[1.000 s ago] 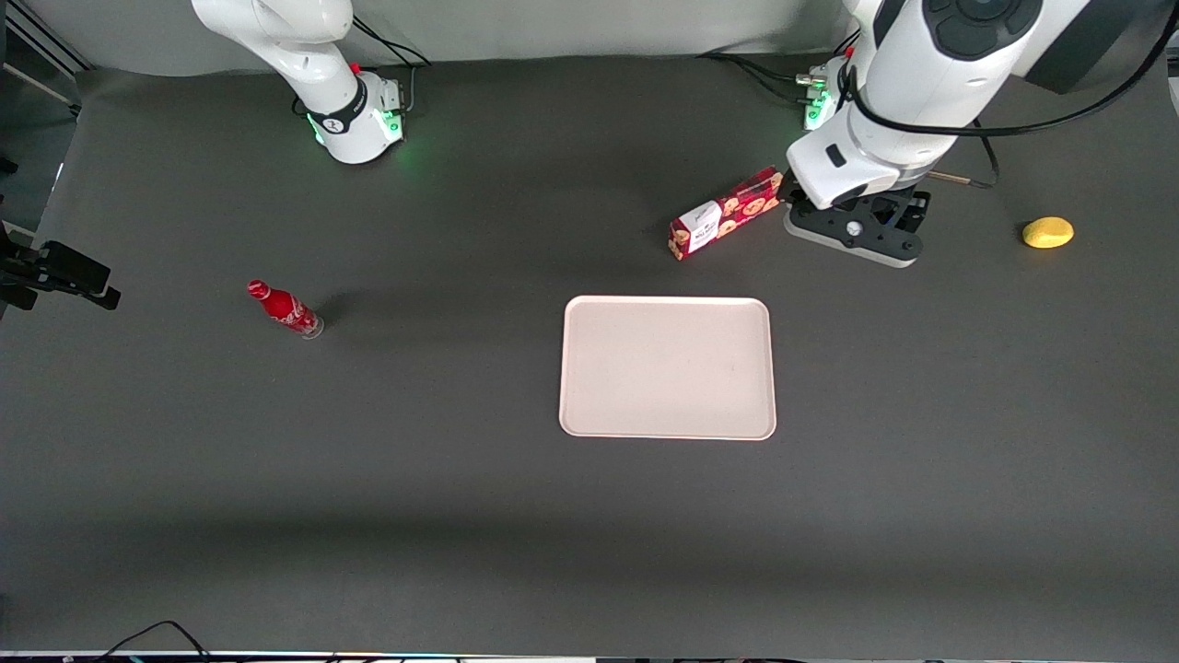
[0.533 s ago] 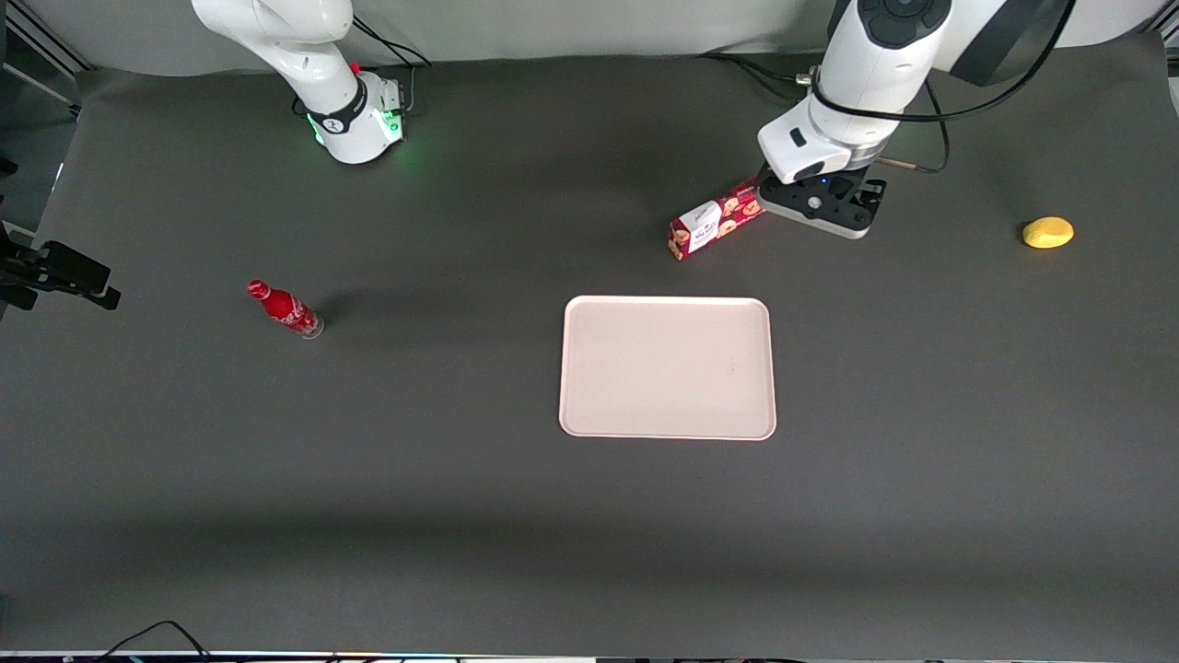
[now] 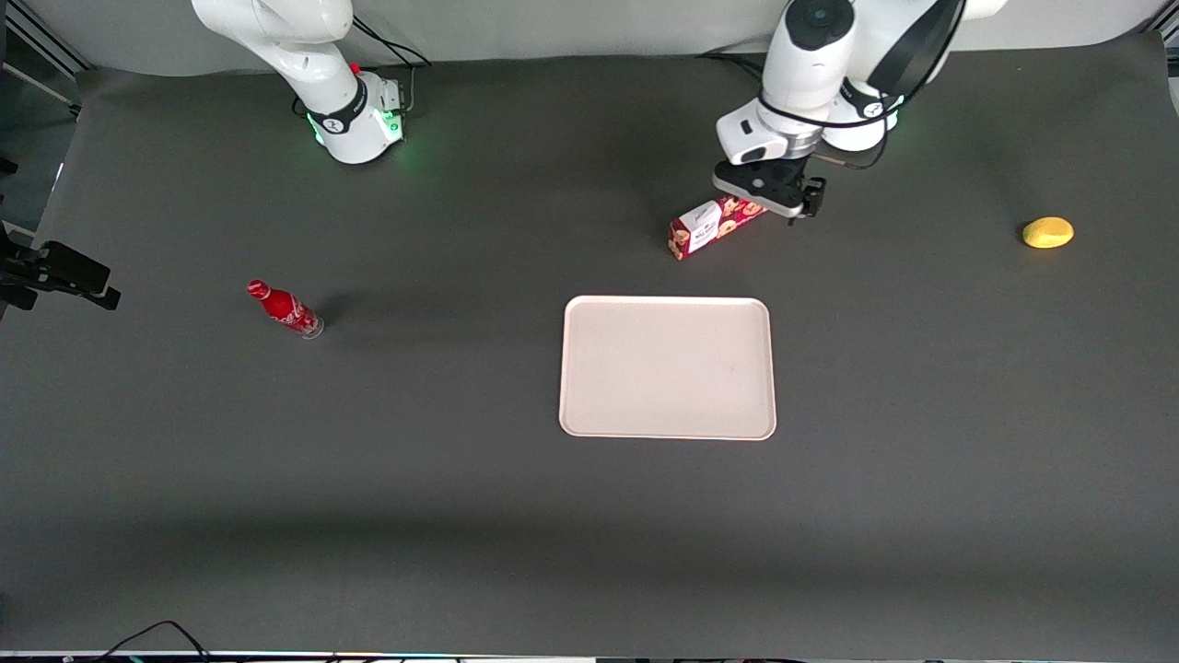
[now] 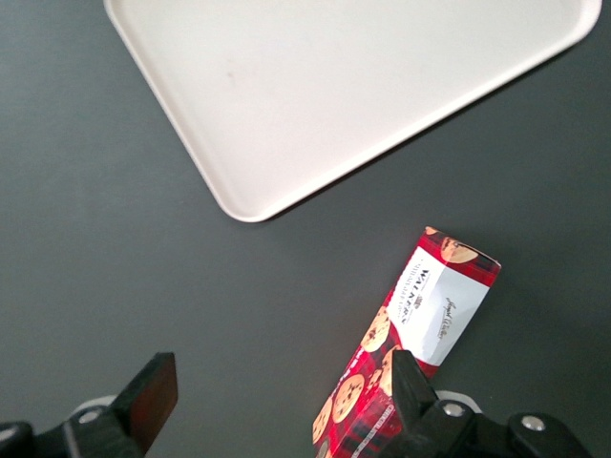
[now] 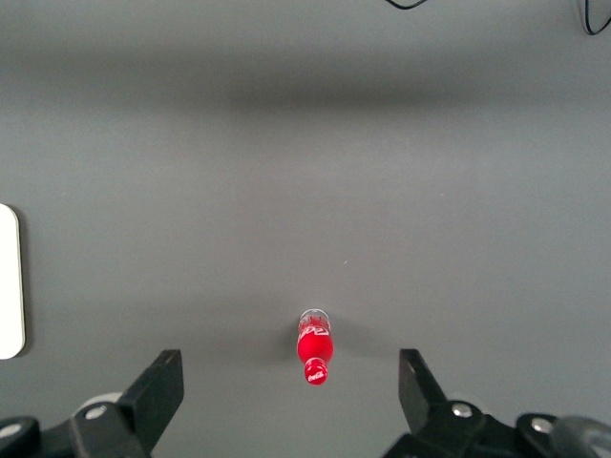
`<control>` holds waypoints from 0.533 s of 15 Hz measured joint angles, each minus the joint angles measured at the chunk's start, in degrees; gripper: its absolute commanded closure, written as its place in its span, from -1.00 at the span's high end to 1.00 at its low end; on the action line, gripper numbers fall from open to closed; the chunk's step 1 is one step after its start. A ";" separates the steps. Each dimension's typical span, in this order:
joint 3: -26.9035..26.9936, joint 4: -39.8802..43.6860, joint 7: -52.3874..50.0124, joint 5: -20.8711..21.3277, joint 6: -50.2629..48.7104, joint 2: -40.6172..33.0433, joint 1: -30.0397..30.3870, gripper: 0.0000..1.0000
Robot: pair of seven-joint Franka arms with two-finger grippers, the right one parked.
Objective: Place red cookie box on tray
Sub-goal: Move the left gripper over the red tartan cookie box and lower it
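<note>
cookie box (image 3: pixel 717 226): long red carton with round tan cookies and a white label patch at one end, lying flat and at an angle on the dark table (image 3: pixel 461 516); it sits farther from the front camera than the tray and apart from it, with bare table between the two. tray (image 3: pixel 668 366): pale cream-pink, rounded corners, low rim, flat on the table near its middle, nothing on it. gripper (image 3: pixel 772 195): left arm's claw, over the unlabelled end of the cookie box; fingers (image 4: pixel 153 399) spread wide, and in the wrist view one dark finger overlaps the box's edge while the other is well clear of it, nothing pinched. red bottle (image 3: pixel 285 309): small, toward the parked arm's end of the table, well apart from the tray. yellow object (image 3: pixel 1047 232): small and rounded, toward the working arm's end, well apart from the box.
</note>
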 measured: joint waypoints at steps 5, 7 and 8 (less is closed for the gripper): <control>-10.39 -9.32 0.00 -2.49 13.48 0.11 -0.20 1.00; -13.09 -11.80 -0.02 -3.48 16.44 0.29 -0.22 1.00; -14.39 -12.67 -0.02 -4.43 17.14 0.38 -0.22 1.00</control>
